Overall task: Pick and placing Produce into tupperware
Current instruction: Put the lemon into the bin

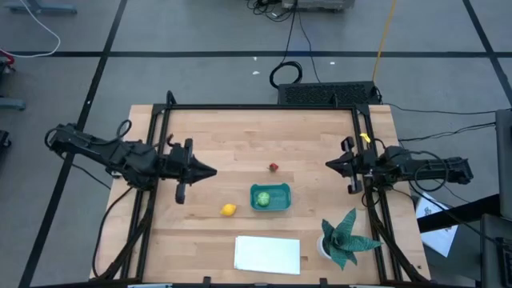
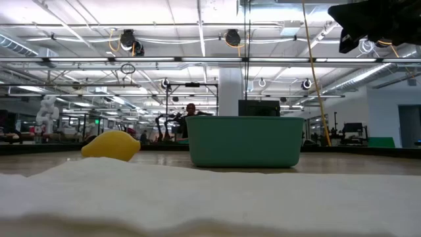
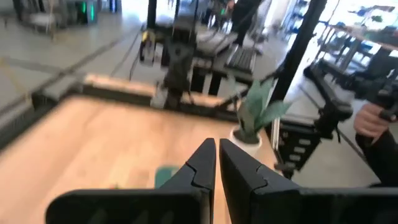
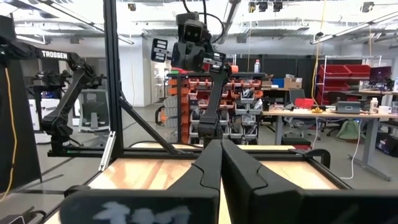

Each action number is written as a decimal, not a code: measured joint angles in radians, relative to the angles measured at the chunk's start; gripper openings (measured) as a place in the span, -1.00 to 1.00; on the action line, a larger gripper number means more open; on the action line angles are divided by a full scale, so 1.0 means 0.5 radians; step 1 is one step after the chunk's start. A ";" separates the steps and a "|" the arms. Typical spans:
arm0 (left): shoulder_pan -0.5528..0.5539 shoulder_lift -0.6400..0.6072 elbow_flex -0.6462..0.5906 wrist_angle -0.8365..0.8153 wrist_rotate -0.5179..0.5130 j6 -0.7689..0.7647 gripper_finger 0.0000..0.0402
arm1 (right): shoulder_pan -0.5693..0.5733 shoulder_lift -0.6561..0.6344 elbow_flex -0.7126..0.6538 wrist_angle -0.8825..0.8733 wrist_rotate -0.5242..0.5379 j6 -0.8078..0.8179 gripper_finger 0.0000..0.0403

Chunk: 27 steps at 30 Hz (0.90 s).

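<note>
Looking from the left, I see my left gripper hanging above the wooden bench, its dark fingers closed and holding nothing. Next lies the small yellow lemon-like piece, just beside the teal rectangular plastic tub, which already holds the round light-green piece. The small red piece lies behind the tub. My right gripper waits on the right, also closed and empty. I judge one piece is placed; next I must open the fingers over the lemon.
</note>
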 joint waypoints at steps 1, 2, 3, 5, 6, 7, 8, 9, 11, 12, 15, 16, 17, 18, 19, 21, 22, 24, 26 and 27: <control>0.000 0.000 0.000 -0.051 0.000 -0.041 -0.88 | 0.000 0.009 0.000 0.000 0.000 0.000 -1.00; 0.000 0.006 0.000 -0.099 0.000 -0.080 -0.88 | -0.001 0.017 0.000 -0.001 0.001 0.001 -1.00; 0.000 0.014 0.001 -0.144 0.000 -0.118 -0.88 | 0.000 0.026 0.000 0.000 0.001 0.000 -1.00; 0.000 0.032 0.002 -0.241 0.019 -0.166 -0.88 | -0.001 0.042 0.000 0.000 0.001 0.000 -1.00; 0.000 0.042 0.002 -0.282 0.051 -0.179 -0.88 | 0.000 0.050 0.000 0.001 0.001 0.000 -1.00; 0.000 0.052 0.002 -0.314 0.073 -0.182 -0.88 | 0.000 0.056 0.000 0.001 0.001 0.000 -1.00; 0.000 0.063 0.002 -0.341 0.098 -0.184 -0.88 | 0.000 0.061 0.000 0.001 0.001 -0.002 -1.00; 0.000 0.073 0.002 -0.367 0.119 -0.187 -0.88 | -0.001 0.067 0.000 0.002 0.001 -0.002 -1.00; 0.000 0.091 0.002 -0.411 0.150 -0.188 -0.88 | 0.000 0.072 0.000 0.002 0.002 -0.003 -1.00; 0.002 0.098 0.002 -0.425 0.159 -0.193 -0.88 | -0.001 0.074 0.000 0.002 0.002 -0.004 -1.00; 0.006 0.101 0.002 -0.480 0.161 -0.250 -0.88 | -0.001 0.074 0.000 0.004 0.002 -0.007 -1.00; 0.014 0.102 0.014 -0.531 0.164 -0.283 -0.88 | -0.001 0.074 0.000 0.004 0.002 -0.007 -1.00; 0.025 0.104 0.038 -0.596 0.165 -0.314 -0.88 | -0.001 0.074 0.000 0.004 0.002 -0.007 -1.00; 0.035 0.107 0.073 -0.672 0.167 -0.347 -0.88 | -0.001 0.074 0.000 0.004 0.002 -0.007 -1.00; 0.044 0.111 0.112 -0.741 0.166 -0.368 -0.88 | -0.001 0.074 0.000 0.004 0.002 -0.007 -1.00; 0.053 0.131 0.193 -0.881 0.162 -0.387 -0.88 | -0.001 0.074 0.000 0.004 0.002 -0.007 -1.00; 0.053 0.144 0.229 -0.940 0.162 -0.390 -0.88 | -0.001 0.074 0.000 0.004 0.002 -0.007 -1.00; 0.053 0.178 0.307 -1.026 0.164 -0.389 -0.88 | -0.001 0.074 0.000 0.004 0.002 -0.007 -1.00; 0.053 0.223 0.397 -1.077 0.167 -0.385 -0.88 | -0.001 0.074 0.000 0.004 0.002 -0.007 -1.00; 0.053 0.252 0.439 -1.120 0.179 -0.381 -0.88 | -0.001 0.074 0.000 0.004 0.003 -0.007 -1.00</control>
